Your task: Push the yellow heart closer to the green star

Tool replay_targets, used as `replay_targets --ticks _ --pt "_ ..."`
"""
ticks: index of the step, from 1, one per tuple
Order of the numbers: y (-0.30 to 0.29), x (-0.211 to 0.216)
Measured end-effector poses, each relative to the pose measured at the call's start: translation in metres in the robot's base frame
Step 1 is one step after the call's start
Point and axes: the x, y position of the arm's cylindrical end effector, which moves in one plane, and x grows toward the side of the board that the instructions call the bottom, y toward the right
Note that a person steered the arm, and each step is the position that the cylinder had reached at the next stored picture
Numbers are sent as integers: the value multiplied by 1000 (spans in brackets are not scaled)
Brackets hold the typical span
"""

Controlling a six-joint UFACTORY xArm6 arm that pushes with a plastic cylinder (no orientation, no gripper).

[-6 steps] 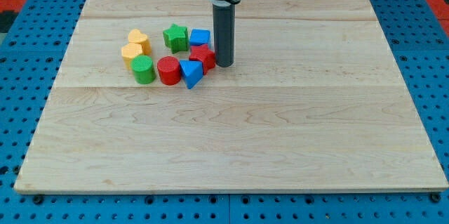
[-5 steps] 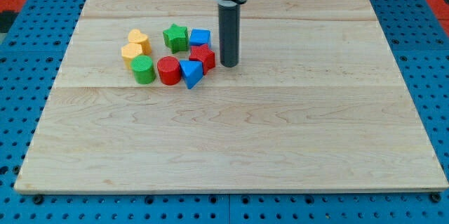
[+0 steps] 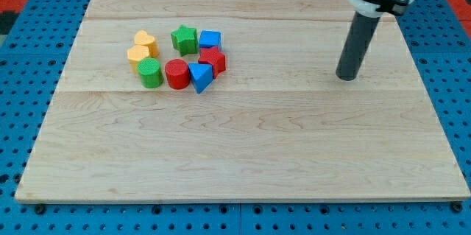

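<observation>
The yellow heart [image 3: 146,42] lies at the upper left of the wooden board [image 3: 243,154]. The green star [image 3: 184,39] sits a short gap to its right. My tip [image 3: 346,77] rests on the board far to the right of the whole cluster of blocks, touching none of them.
A second yellow block [image 3: 137,55] lies just below-left of the heart. A green cylinder [image 3: 150,73], a red cylinder [image 3: 176,74], a blue triangle [image 3: 200,76], a red block [image 3: 213,60] and a blue cube [image 3: 210,40] complete the cluster.
My tip has moved from beside the red block far to the view's right. No block has moved.
</observation>
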Motion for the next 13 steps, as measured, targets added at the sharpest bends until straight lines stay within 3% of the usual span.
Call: replay_targets --ticks 1,3,4,5,8,13 --pt "-42 32" --pt "-286 32" --pt "-380 32" --pt "-391 31" --pt "-389 -42" --pt "-348 -76"
